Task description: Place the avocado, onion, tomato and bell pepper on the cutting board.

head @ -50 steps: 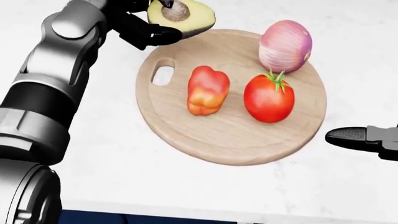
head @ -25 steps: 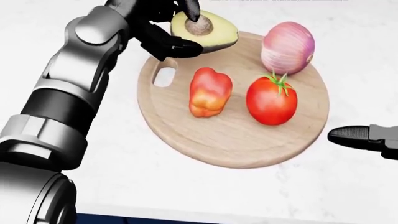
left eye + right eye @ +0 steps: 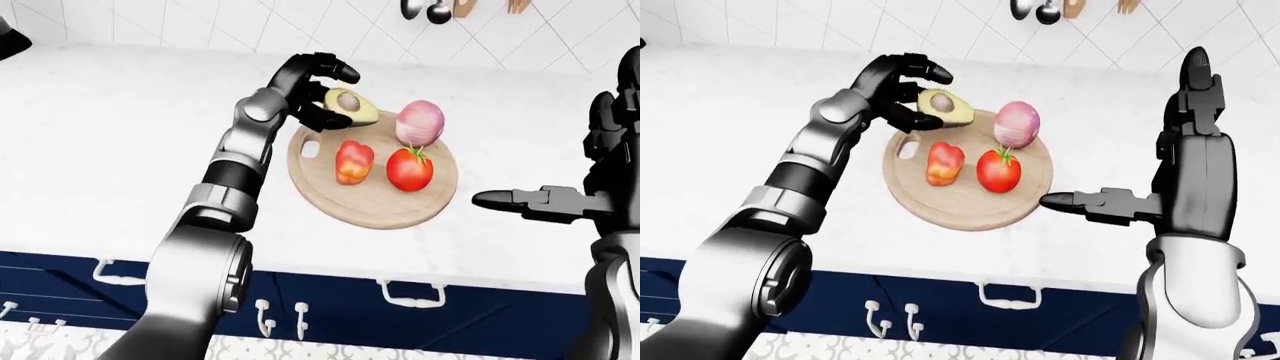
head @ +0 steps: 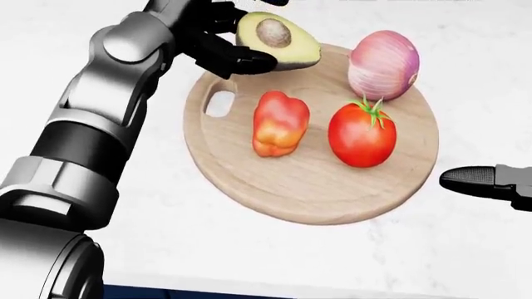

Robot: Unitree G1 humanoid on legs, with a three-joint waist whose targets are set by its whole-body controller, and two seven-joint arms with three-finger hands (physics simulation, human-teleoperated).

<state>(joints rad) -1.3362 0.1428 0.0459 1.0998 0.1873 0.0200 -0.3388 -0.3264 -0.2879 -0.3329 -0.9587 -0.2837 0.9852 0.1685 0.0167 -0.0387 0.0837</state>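
Observation:
A round wooden cutting board lies on the white counter. On it stand a red-orange bell pepper, a red tomato and a pink onion. My left hand is opening to let go of a halved avocado, pit side up, over the board's upper-left rim near the handle hole. Whether the avocado touches the board I cannot tell. My right hand stands open to the right of the board, one finger pointing at it, holding nothing.
The white counter runs wide to the left. A tiled wall with hanging utensils lies at the top. Navy drawers with white handles sit below the counter's near edge.
My left hand has carried the avocado rightward and slightly down, from beyond the board's rim to above its upper-left part. The right hand and the other vegetables have not moved.

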